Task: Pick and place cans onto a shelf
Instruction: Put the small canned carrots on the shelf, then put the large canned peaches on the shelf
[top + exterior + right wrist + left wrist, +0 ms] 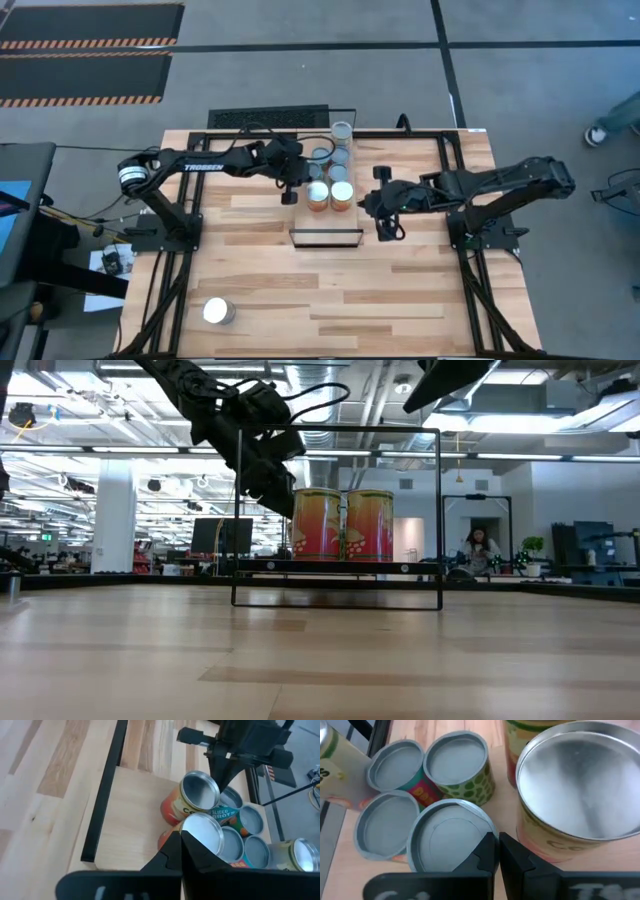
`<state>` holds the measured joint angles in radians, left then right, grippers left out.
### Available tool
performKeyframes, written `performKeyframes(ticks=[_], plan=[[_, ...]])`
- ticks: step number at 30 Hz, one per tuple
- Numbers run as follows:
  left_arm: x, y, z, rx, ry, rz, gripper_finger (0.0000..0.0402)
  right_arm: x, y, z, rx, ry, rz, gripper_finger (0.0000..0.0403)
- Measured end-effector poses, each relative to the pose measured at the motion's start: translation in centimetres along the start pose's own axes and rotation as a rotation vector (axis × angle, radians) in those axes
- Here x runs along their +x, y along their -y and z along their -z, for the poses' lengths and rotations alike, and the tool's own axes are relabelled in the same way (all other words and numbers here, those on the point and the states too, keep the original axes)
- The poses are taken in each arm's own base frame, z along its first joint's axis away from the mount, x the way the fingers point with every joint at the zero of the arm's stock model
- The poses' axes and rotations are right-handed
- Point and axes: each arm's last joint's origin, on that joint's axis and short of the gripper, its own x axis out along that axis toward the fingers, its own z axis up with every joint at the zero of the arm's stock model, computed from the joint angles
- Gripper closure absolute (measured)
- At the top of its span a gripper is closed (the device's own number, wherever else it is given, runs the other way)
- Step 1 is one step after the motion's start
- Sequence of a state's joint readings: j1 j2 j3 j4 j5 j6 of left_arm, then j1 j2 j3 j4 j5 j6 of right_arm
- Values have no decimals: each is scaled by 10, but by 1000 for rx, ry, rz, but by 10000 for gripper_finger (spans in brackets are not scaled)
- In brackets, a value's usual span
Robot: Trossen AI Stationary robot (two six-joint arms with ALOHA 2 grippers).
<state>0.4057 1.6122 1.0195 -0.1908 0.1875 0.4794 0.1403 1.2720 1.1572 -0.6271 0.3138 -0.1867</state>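
Observation:
Several cans stand bunched at the far end of the shelf (326, 224). Two orange-labelled cans (317, 196) (342, 195) stand nearest its bare part. Behind them are small grey-topped cans (331, 164) and a taller can (342, 130). My left gripper (290, 192) is shut and hangs just left of the orange cans. In its wrist view the shut fingers (496, 854) are over a grey-topped can (451, 836), beside a wide silver-topped can (580, 785). My right gripper (386, 228) is shut, right of the shelf and raised, its fingers (180, 847) pointing toward the cans.
One more can (218, 311) stands alone near the table's near left corner. A black upright frame (336, 518) rises around the shelf's near end. Bare planked tabletop (400, 300) lies in front of the shelf. A person (478, 550) sits far back in the room.

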Motion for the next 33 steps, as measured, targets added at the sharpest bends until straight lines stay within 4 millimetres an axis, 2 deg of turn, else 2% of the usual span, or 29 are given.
performKeyframes(ticks=[12, 21, 29, 33], plan=[[1, -2, -4, -13, 52, 2, 400, 0, -1, 0, -5, 4, -1, 393], [1, -2, -4, -19, 51, 3, 360, 0, -1, 0, -6, 4, -2, 393], [1, -2, -3, 9, 44, -13, 357, 0, -1, 0, -6, 4, -3, 394], [-10, -4, -8, 27, 62, -55, 357, 0, -1, 0, -7, 2, -3, 393]])
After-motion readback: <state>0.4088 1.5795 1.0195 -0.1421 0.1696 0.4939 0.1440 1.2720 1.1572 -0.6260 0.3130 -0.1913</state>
